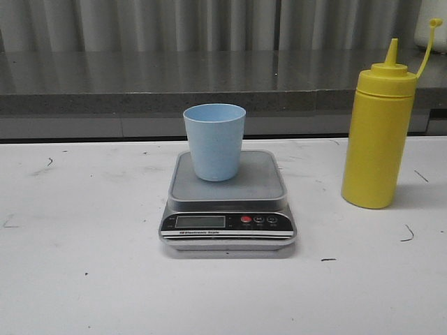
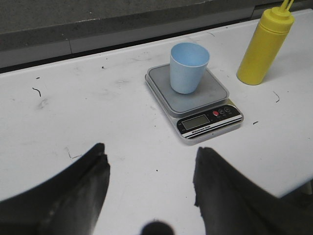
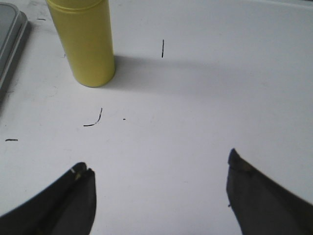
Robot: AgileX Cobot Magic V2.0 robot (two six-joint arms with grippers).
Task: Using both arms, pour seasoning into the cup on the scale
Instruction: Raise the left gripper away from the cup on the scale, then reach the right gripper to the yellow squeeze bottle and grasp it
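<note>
Left fingers [image 2: 100,169] partly open, right fingers [image 3: 85,183] spread wide, seemingly empty

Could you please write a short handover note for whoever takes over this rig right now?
Left gripper: partly open, empty, hovering over the table short of the scale.
Right gripper: open, empty, above the table near the bottle's base.
The pale blue cup stands upright on the platform of the digital kitchen scale, in the middle of the white table. I cannot tell whether the cup holds anything.
The yellow squeeze bottle stands upright on the table to the scale's right, nozzle uncapped, cap hanging on its strap.
Done: cup is on the scale.
Left: grasp the bottle, bring it over the cup and pour.
</note>
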